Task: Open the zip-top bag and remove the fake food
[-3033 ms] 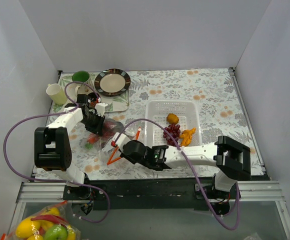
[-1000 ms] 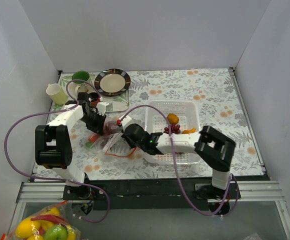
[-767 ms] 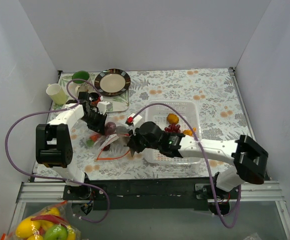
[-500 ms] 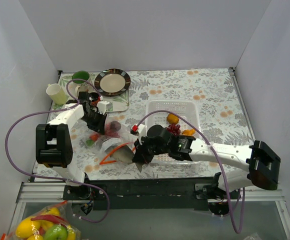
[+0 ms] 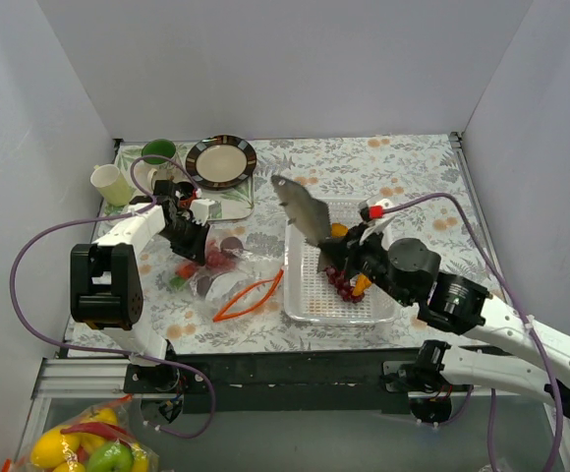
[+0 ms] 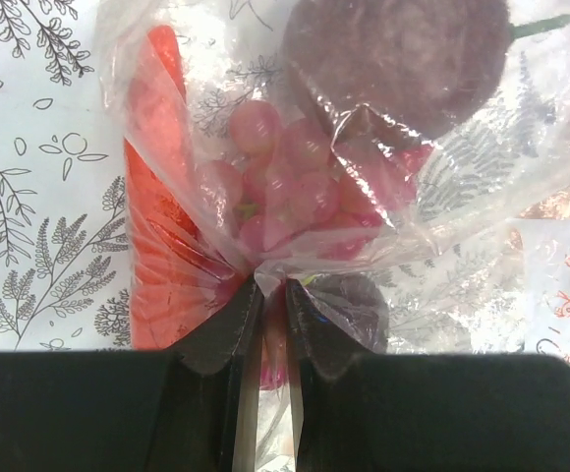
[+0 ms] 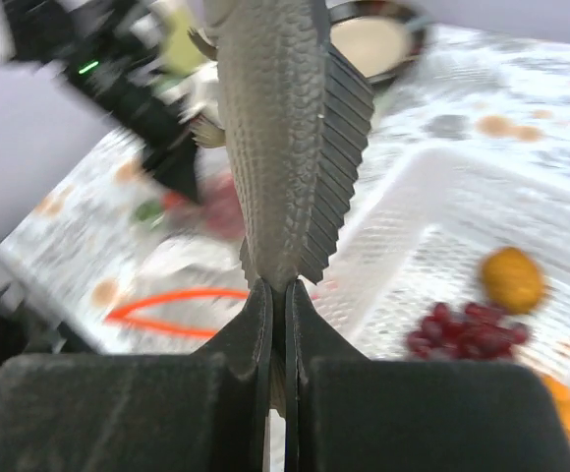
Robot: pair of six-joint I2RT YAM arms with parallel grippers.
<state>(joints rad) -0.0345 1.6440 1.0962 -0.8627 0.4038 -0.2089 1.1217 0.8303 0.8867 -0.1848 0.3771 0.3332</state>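
Over the basket, my right gripper clamps the grey fish, just pulled from the zip-top bag; grapes remain inside.

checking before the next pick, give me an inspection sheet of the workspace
surface: floral mat, flat, covering the table.
job's things: zip-top bag open, red strip looped apart, grapes inside; grey fish held up over the far left corner of the basket, which holds an orange fruit and a second grape bunch.
clutter: plate, green cup, cream cup at the far left.
grippers: left gripper shut on the bag's edge; right gripper shut on one end of the fish.
cables: purple cables loop off both arms; none lies on the bag.
surroundings: white walls; bag of lemons below the near edge.
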